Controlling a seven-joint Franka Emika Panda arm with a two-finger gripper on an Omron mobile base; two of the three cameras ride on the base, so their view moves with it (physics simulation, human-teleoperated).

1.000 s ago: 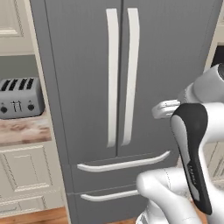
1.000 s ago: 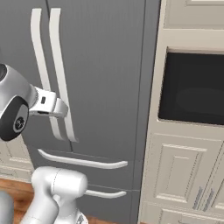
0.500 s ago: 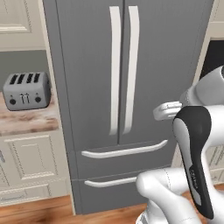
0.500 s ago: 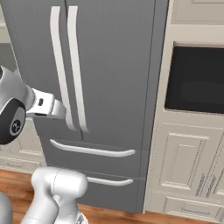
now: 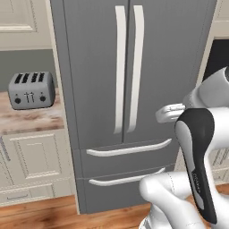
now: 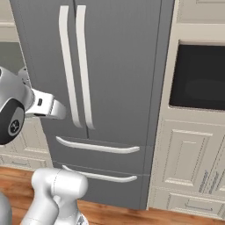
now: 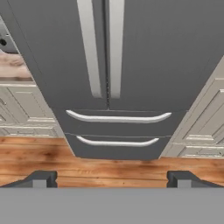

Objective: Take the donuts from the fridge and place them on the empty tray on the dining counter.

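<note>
The fridge [image 5: 134, 89] fills the middle of the left base view, big and dark grey, and both its top doors are shut; two long white handles [image 5: 127, 67] run down the middle of it, side by side, and two drawers with curved white handles sit under them; the donuts must be inside, so I cannot see them, and I see no tray or dining counter either; the hand [image 7: 112, 178] is wide apart and holds nothing, its two dark tips poke up at the bottom of the hand view, well away from the fridge, with wood floor [image 7: 109, 162] under it; a grey toaster [image 5: 32, 90] sits on the desk [image 5: 27, 118] at the left of the left base view, and a dark oven [image 6: 200, 79] sits at the right of the right base view; I think this is the very first step, getting to the fridge; next the hand needs to go up to one long handle, close on it, and pull that door open.
</note>
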